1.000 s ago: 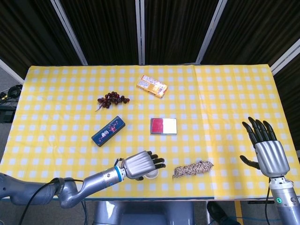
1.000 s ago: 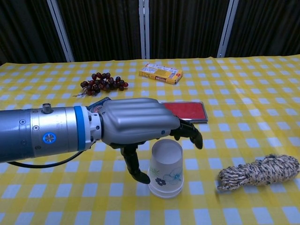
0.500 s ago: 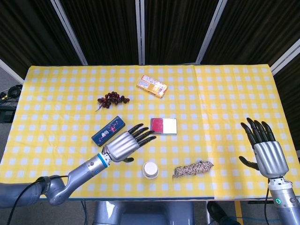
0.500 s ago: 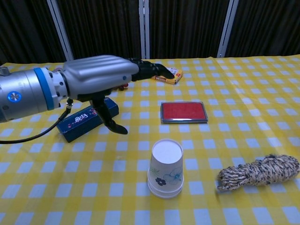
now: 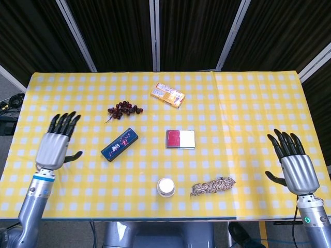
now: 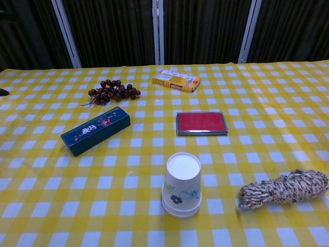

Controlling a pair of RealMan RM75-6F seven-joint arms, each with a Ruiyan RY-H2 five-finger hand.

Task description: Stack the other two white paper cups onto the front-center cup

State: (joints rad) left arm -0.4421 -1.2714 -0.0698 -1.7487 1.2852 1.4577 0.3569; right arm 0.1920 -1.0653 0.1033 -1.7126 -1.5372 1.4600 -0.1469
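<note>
**Cups standing stacked at front center, both hands spread and empty**

The paper cups (image 6: pixel 181 185) are sitting upside down as one nested stack on the yellow checked tablecloth (image 5: pixel 248 103), near the front edge at center. A coil of rope (image 6: pixel 284 189) is lying just to the right of them, apart. Behind them a red tin (image 6: pixel 201 123) is lying flat, with a dark blue box (image 6: pixel 95 130) off to its left. Further back, grapes (image 5: pixel 123 109) and an orange packet (image 5: pixel 167 95) are resting.

The left hand (image 5: pixel 57 144) is hovering at the table's left side, fingers spread, holding nothing. The right hand (image 5: pixel 295 165) is hanging at the right edge, equally splayed and empty.
</note>
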